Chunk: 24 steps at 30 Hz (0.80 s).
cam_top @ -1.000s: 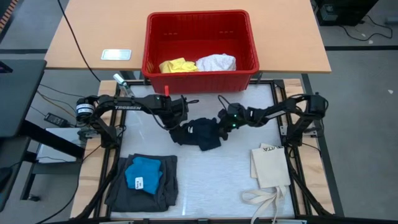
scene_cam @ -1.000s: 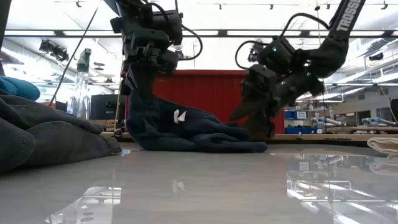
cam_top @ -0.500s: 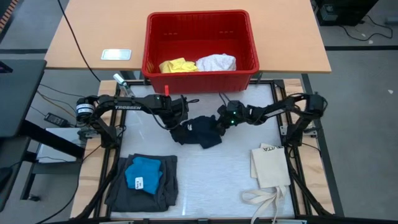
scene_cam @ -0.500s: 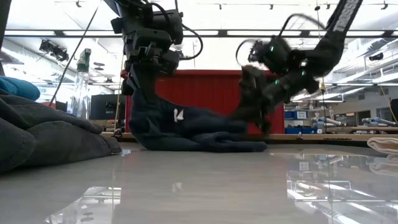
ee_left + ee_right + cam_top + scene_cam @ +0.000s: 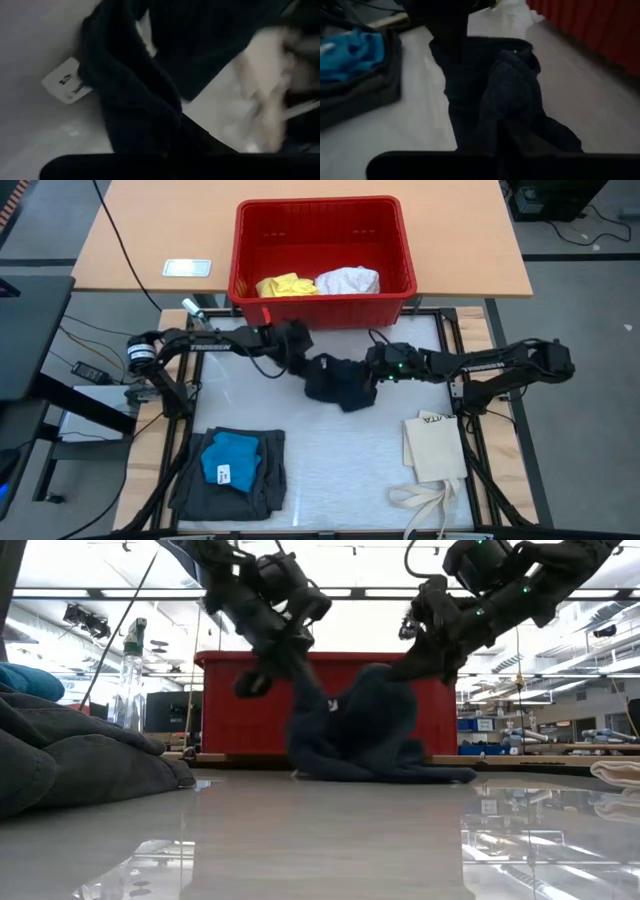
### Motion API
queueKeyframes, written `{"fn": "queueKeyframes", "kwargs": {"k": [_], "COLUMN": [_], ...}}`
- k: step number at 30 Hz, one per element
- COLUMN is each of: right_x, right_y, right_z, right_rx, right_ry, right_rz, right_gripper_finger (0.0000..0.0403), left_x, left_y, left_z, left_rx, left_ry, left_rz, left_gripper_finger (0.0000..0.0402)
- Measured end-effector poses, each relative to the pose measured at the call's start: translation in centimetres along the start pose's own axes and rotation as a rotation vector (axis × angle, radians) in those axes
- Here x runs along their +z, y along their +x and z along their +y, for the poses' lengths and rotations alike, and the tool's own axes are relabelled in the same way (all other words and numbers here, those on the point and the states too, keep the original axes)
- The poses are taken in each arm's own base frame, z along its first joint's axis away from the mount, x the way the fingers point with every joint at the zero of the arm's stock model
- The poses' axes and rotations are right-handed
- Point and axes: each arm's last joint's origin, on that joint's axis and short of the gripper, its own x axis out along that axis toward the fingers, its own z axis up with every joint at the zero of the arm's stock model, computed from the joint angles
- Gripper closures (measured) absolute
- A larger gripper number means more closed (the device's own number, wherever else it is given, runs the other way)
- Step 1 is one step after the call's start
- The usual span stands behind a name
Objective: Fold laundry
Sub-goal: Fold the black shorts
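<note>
A navy garment [image 5: 337, 380] lies bunched at the table's middle, raised between my two grippers, with a white tag [image 5: 65, 82] on it. My left gripper [image 5: 298, 350] is shut on its left end. My right gripper [image 5: 374, 368] is shut on its right end. Folded dark grey shorts [image 5: 225, 488] with a bright blue piece [image 5: 230, 461] on top lie at the near left. Yellow [image 5: 283, 284] and white [image 5: 348, 280] cloths sit in the red basket [image 5: 320, 303]. My left gripper holds the navy garment by its left end [image 5: 301, 692], coming in slanting from the table's left and above. The fingers themselves are hidden by cloth. That end is raised and the cloth runs down from it to the table. My right gripper holds the garment's right upper part [image 5: 392, 677], coming in slanting from the right and above. The bunched cloth [image 5: 512, 90] hides the fingers. This end is lifted, and the garment's lower part [image 5: 400, 772] rests on the table.
The red basket stands beyond the mat's far edge. A flat cream tote bag [image 5: 435, 448] with long straps lies at the near right. Bare mat [image 5: 340, 470] spreads between the shorts and the tote.
My right gripper has shut on the garment's right end and risen. Both grippers have shifted a little to the right, and the left one has tilted. The garment has slid right, its upper part lifted into a hump while its lower part stays on the table.
</note>
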Motion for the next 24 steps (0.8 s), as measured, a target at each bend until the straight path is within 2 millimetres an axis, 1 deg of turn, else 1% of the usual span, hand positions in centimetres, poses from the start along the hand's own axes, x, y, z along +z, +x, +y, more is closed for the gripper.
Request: {"fn": "queueKeyframes", "kwargs": {"k": [2, 5, 12, 16, 20, 24], "right_x": [-0.1, -0.1, -0.6, -0.2, -0.3, -0.7], "right_y": [0.1, 0.4, 2.3, 3.2, 3.9, 4.3], "right_z": [0.1, 0.3, 0.5, 0.7, 0.7, 0.6], "right_rx": [-0.03, -0.06, -0.089, -0.089, -0.093, -0.095], "right_ry": [-0.011, -0.034, -0.102, -0.107, -0.091, -0.057], "right_rz": [-0.01, -0.011, 0.045, 0.048, 0.064, 0.093], "right_gripper_finger": [0.0381, 0.0374, 0.0374, 0.0369, 0.0345, 0.0299], "left_x": [0.9, 1.6, 2.2, 2.4, 2.5, 2.5], "left_y": [0.3, 0.7, 2.1, 3.0, 4.2, 5.5], "left_z": [0.2, 0.7, 0.7, 0.9, 1.6, 2.4], "left_rx": [-0.054, -0.076, -0.147, -0.156, -0.118, -0.088], "left_ry": [-0.043, -0.09, -0.158, -0.19, -0.213, -0.254], "left_rz": [-0.029, -0.046, -0.062, -0.07, -0.081, -0.08], "left_gripper_finger": [0.0388, 0.0388, 0.0388, 0.0388, 0.0388, 0.0388]}}
